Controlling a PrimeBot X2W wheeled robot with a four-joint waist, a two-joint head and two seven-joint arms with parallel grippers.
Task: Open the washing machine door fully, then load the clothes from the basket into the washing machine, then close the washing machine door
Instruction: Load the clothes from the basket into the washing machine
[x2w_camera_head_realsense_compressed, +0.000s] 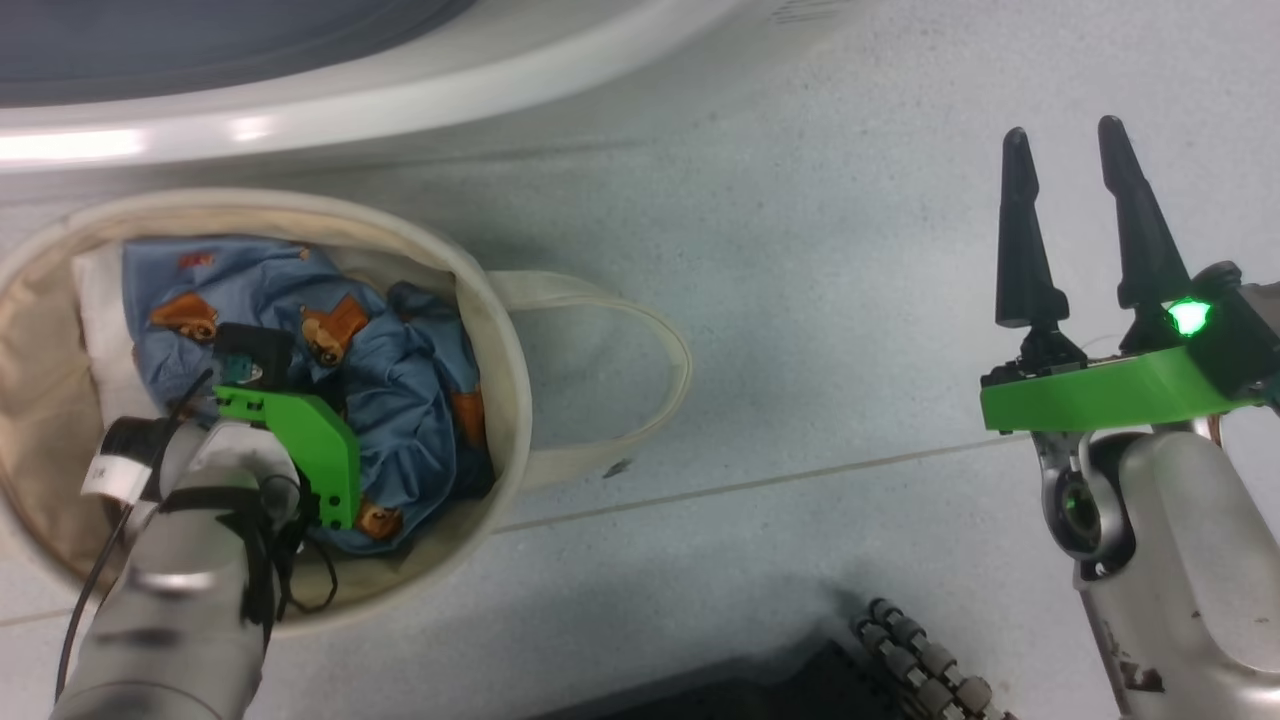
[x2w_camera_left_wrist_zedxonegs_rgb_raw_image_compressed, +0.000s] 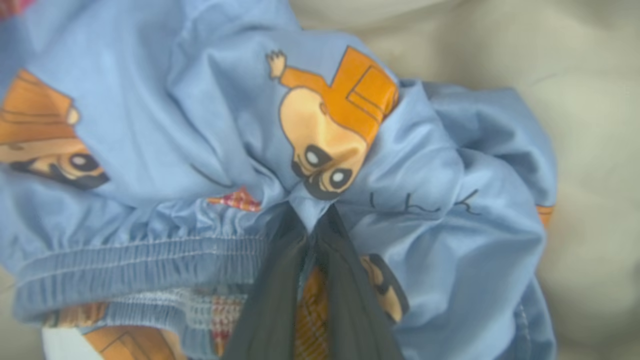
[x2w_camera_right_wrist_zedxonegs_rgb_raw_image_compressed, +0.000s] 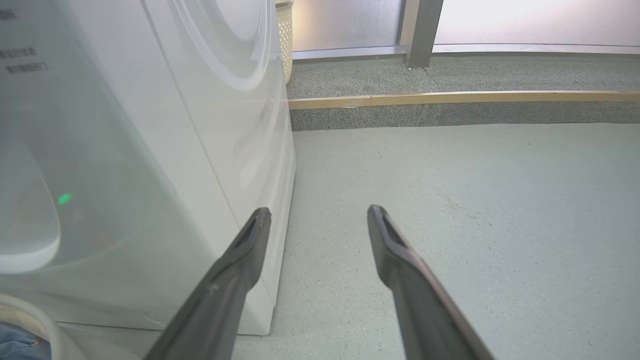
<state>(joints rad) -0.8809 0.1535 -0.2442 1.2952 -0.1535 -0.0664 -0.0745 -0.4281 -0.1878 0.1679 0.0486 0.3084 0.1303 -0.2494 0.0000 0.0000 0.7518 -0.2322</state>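
We saw L fingers (x2w_camera_left_wrist_zedxonegs_rgb_raw_image_compressed: 272, 300) shut on a clothes (x2w_camera_left_wrist_zedxonegs_rgb_raw_image_compressed: 150, 125) fold, cloth bunched btwn tips, in basket (x2w_camera_head_realsense_compressed: 508, 385); R fingers (x2w_camera_right_wrist_zedxonegs_rgb_raw_image_compressed: 235, 280) wide open, empty, over floor (x2w_camera_right_wrist_zedxonegs_rgb_raw_image_compressed: 475, 200).

Light blue bear-print cloth garment (x2w_camera_left_wrist_zedxonegs_rgb_raw_image_compressed: 165, 125) looked soft, creased, matt, round cream canvas tub (x2w_camera_head_realsense_compressed: 508, 370) was dull woven fabric, big white washing machine casing (x2w_camera_right_wrist_zedxonegs_rgb_raw_image_compressed: 165, 165) was smooth, glossy, grey speckled floor (x2w_camera_right_wrist_zedxonegs_rgb_raw_image_compressed: 450, 210) appeared matt, fine-grained.
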